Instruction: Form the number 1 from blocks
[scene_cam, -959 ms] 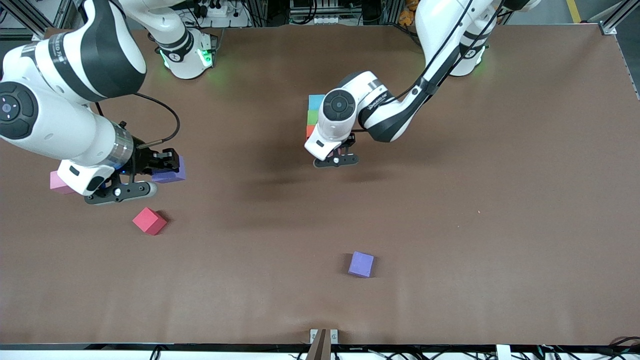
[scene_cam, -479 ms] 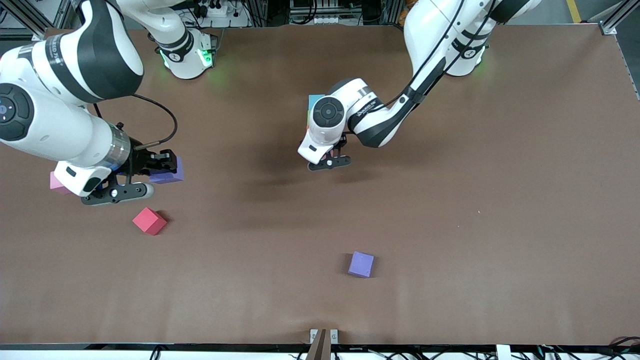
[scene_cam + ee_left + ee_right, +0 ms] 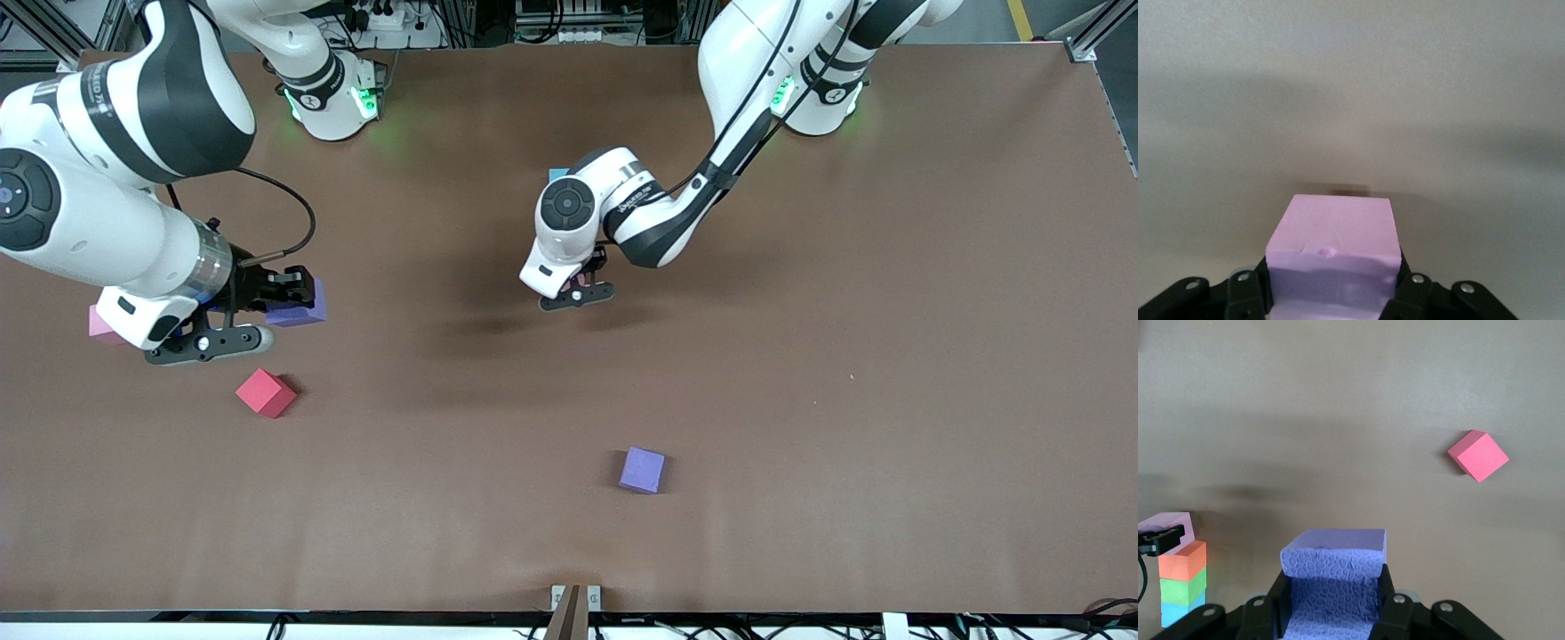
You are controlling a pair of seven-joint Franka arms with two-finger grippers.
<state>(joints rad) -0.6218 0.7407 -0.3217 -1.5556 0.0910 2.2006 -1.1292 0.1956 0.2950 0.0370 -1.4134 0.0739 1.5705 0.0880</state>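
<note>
My left gripper [image 3: 578, 286] [image 3: 1333, 273] is shut on a pink block [image 3: 1331, 237], low over the table's middle. In the right wrist view that pink block [image 3: 1166, 523] sits at the end of a straight line of orange [image 3: 1182, 561], green [image 3: 1182, 586] and light blue [image 3: 1177, 612] blocks. In the front view the left hand hides this line except a sliver of light blue [image 3: 558, 174]. My right gripper [image 3: 286, 300] [image 3: 1333, 590] is shut on a purple block [image 3: 304, 308] [image 3: 1335, 550], above the table toward the right arm's end.
A red block [image 3: 265, 392] [image 3: 1478, 456] lies loose near the right hand, nearer the front camera. Another pink block [image 3: 96, 322] peeks out beside the right wrist. A second purple block [image 3: 642, 469] lies alone nearer the front camera than the line.
The left hand with its pink block has shifted a little toward the right arm's end, covering more of the line. The right gripper held still.
</note>
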